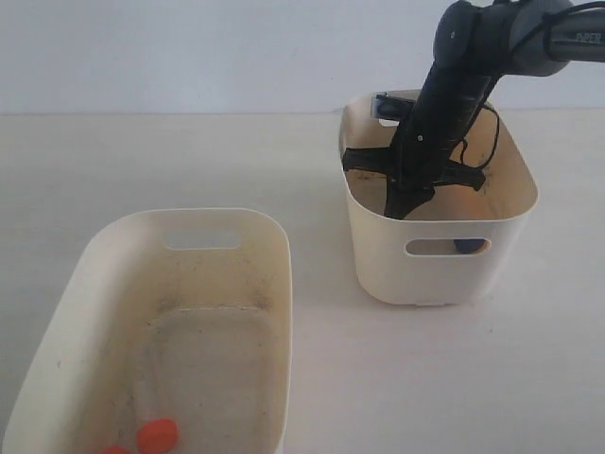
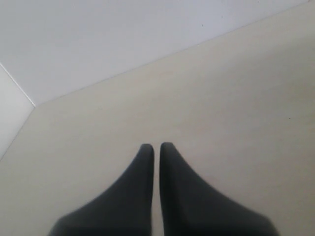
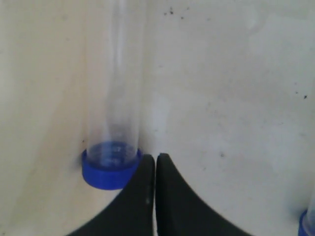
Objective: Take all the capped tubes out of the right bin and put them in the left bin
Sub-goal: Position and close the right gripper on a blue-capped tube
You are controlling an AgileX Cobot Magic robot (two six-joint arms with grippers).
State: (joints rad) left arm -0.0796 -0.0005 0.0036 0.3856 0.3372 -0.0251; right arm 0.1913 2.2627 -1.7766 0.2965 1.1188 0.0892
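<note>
Exterior view: two cream-white plastic tubs stand well apart on a pale table. The long, shallow left bin sits toward the near left, its inside speckled with dirt. An orange-red cap lies on its floor at the picture's lower edge; the tube body it belongs to cannot be made out. The smaller, taller right bin stands farther back on the right. The black right arm slants down into it from above, and the right gripper is low inside the tub. A patch of dark blue shows through the oval handle cutout in the near wall.

Right wrist view: the two black fingers are pressed together with nothing between them, resting at the bin's speckled floor. A clear blue-capped tube lies just beside them, its cap touching or nearly touching one fingertip — not grasped. A second blue cap peeks in at the picture's corner.

Left wrist view: the left gripper is also closed and empty — its fingers meet above bare table, with a plain wall beyond.
</note>
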